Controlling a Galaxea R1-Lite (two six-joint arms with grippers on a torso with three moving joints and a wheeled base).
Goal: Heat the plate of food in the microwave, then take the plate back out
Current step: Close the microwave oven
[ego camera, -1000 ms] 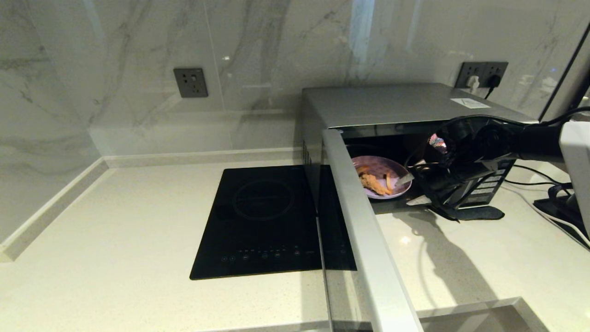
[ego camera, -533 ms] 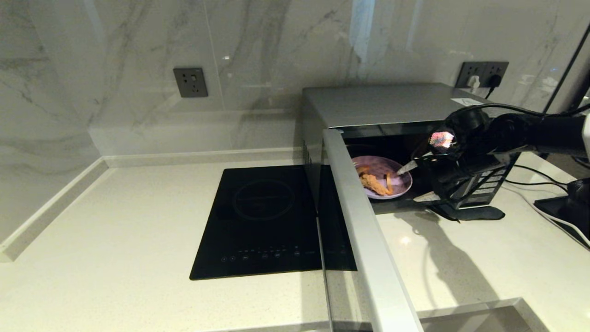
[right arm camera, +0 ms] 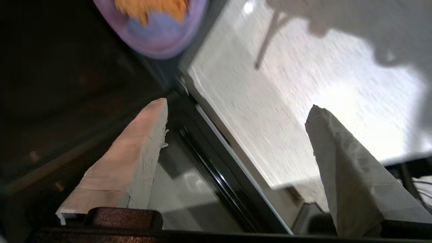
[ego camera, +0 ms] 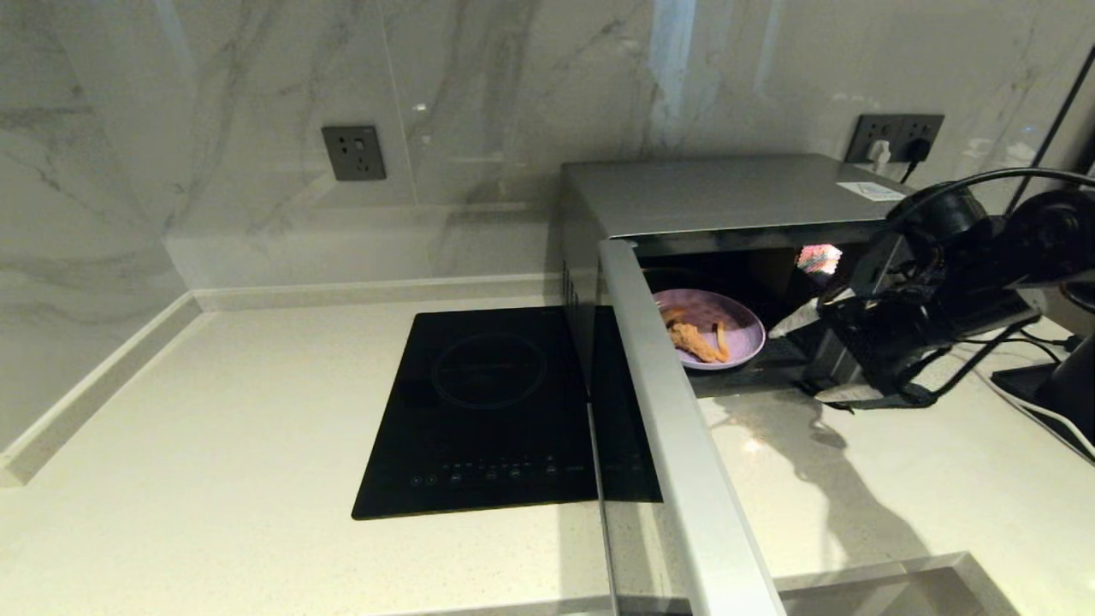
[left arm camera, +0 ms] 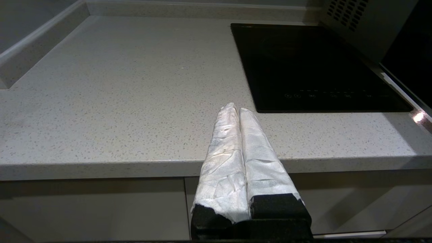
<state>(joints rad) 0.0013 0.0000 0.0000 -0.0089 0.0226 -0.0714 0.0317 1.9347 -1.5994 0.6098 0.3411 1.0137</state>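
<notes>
The silver-grey microwave [ego camera: 727, 192] stands at the back right with its door [ego camera: 676, 445] swung wide open toward me. Inside it rests the lilac plate of food [ego camera: 736, 344], fries and a breaded piece on it; the right wrist view shows the plate's rim [right arm camera: 158, 40] beyond the fingers. My right gripper [ego camera: 811, 359] hangs open at the right side of the oven's opening, clear of the plate and holding nothing; seen from the wrist, the gripper [right arm camera: 236, 106] straddles the oven's front sill. My left gripper [left arm camera: 235, 108] is shut and empty, parked over the counter's front edge.
A flat black induction hob [ego camera: 496, 411] lies left of the microwave, partly behind the open door. Wall sockets [ego camera: 353, 152] and plugged-in outlets [ego camera: 894, 137] sit on the marble backsplash. Cables and a black device [ego camera: 1039, 393] lie on the counter at far right.
My right gripper has drawn back to the right, from the plate's rim out toward the button panel side. The plate stays inside the microwave. The left arm is still.
</notes>
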